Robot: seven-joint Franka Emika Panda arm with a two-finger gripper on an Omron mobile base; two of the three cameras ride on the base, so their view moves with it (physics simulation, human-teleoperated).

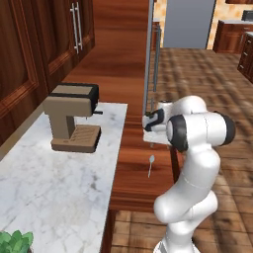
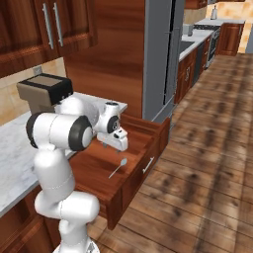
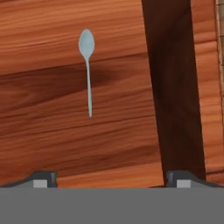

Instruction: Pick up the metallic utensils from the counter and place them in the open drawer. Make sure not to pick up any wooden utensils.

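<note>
A slim silver-grey spoon point(image 3: 87, 65), one of the metallic utensils, lies flat on the bottom of the open drawer point(image 3: 52, 140), bowl away from the hand. The same spoon point(image 1: 150, 165) point(image 2: 118, 168) rests free near the middle of the drawer point(image 1: 131, 173) point(image 2: 94, 165). My gripper point(image 3: 111, 179) hangs above the drawer floor, open, its two fingertips point(image 3: 43, 178) wide apart with nothing between them. In the base views the gripper point(image 1: 150, 133) point(image 2: 114, 142) points down, just behind the spoon. The counter is in view and the wooden utensils are out of view.
A brown coffee machine point(image 1: 71, 118) stands on a narrow marble top point(image 1: 59, 183) left of the drawer. A tall steel fridge point(image 2: 158, 54) rises behind the drawer. A dark drawer wall point(image 3: 173, 87) runs beside the spoon. Wooden floor point(image 2: 197, 173) lies to the right.
</note>
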